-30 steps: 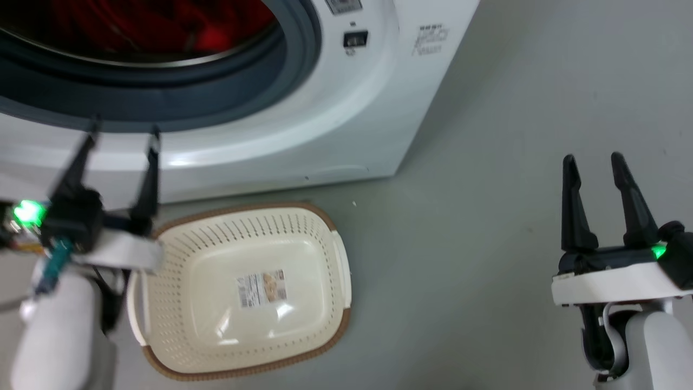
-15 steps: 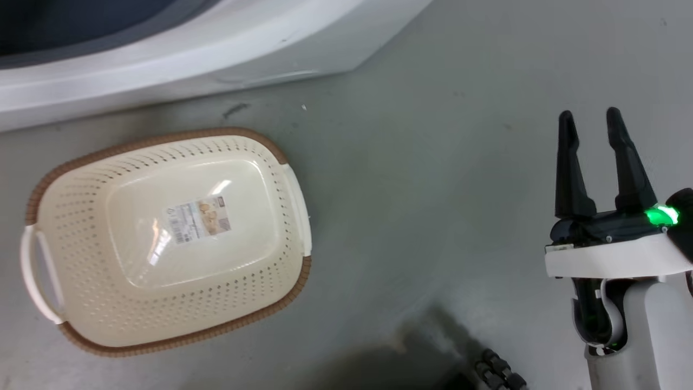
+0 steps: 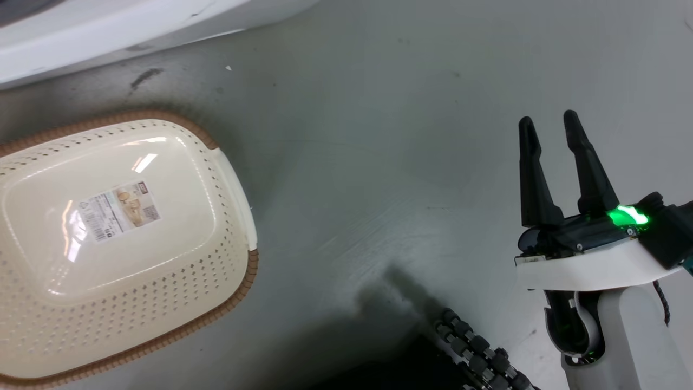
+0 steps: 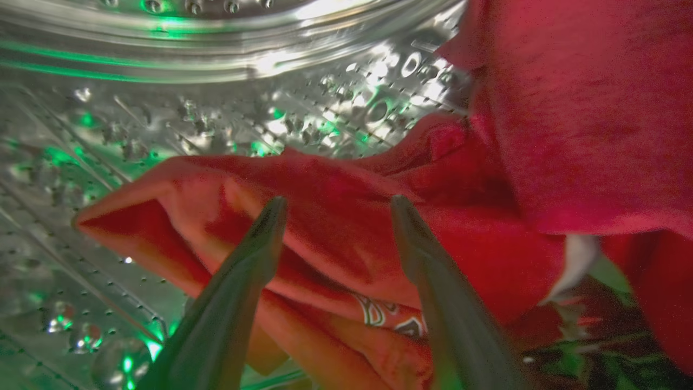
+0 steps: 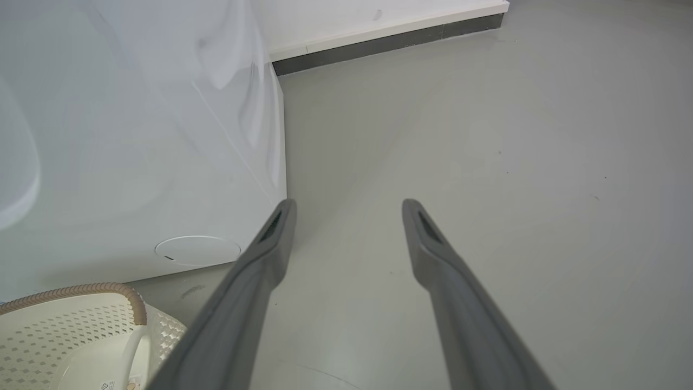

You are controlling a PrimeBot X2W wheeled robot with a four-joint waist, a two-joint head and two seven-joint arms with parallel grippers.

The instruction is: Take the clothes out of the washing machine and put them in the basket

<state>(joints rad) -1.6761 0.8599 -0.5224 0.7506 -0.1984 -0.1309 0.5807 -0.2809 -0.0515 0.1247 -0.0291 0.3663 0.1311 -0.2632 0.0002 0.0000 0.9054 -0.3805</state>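
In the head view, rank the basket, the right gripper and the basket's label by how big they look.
1. basket, though the frame's edge crops it.
2. right gripper, nearer the camera, so it looks inflated.
3. label, clearly smallest.

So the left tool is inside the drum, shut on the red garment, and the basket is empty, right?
No. The left wrist view shows the left tool open, not shut on the red garment, inside the drum. The basket is empty.
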